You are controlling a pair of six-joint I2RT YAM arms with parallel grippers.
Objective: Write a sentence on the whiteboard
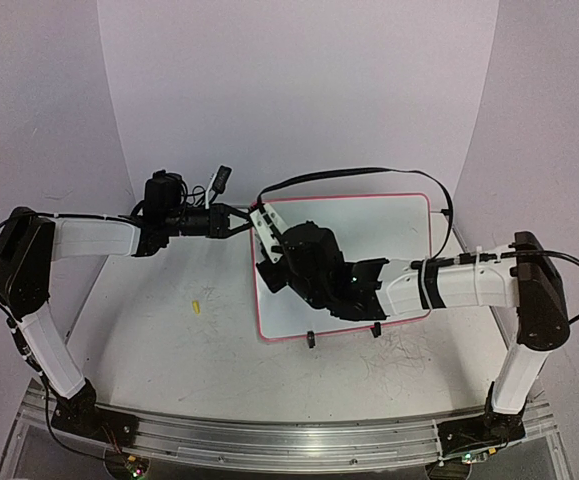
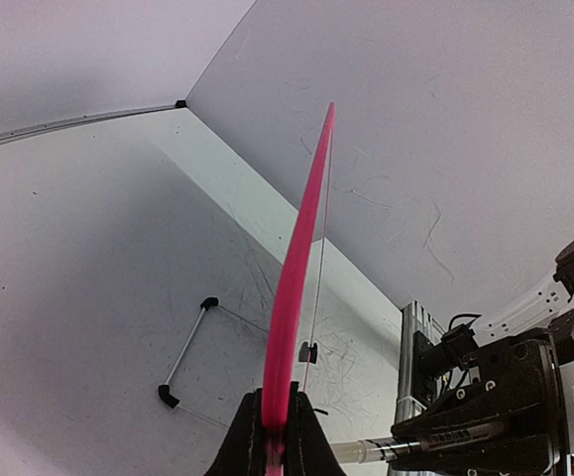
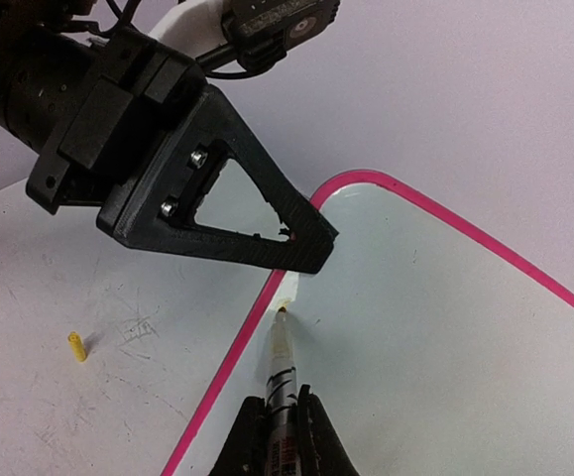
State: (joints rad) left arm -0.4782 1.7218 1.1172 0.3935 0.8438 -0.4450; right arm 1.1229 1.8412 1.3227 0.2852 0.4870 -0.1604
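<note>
While left pincer [image 2: 275, 436] grips whiteboard [image 2: 301, 248] edge, right pincer's [image 3: 280, 421] marker [image 3: 281, 359] near corner

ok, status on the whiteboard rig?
Left gripper shut on whiteboard edge. Right gripper shut on marker, tip by board's corner. No writing visible. Left gripper's finger right ahead of tip; yellow cap off board.

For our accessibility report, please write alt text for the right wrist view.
The right gripper holds a marker pointing at the whiteboard, its tip close to the board's pink edge. The black left gripper clamps that edge just beyond the tip. A small yellow piece lies on the table.
</note>
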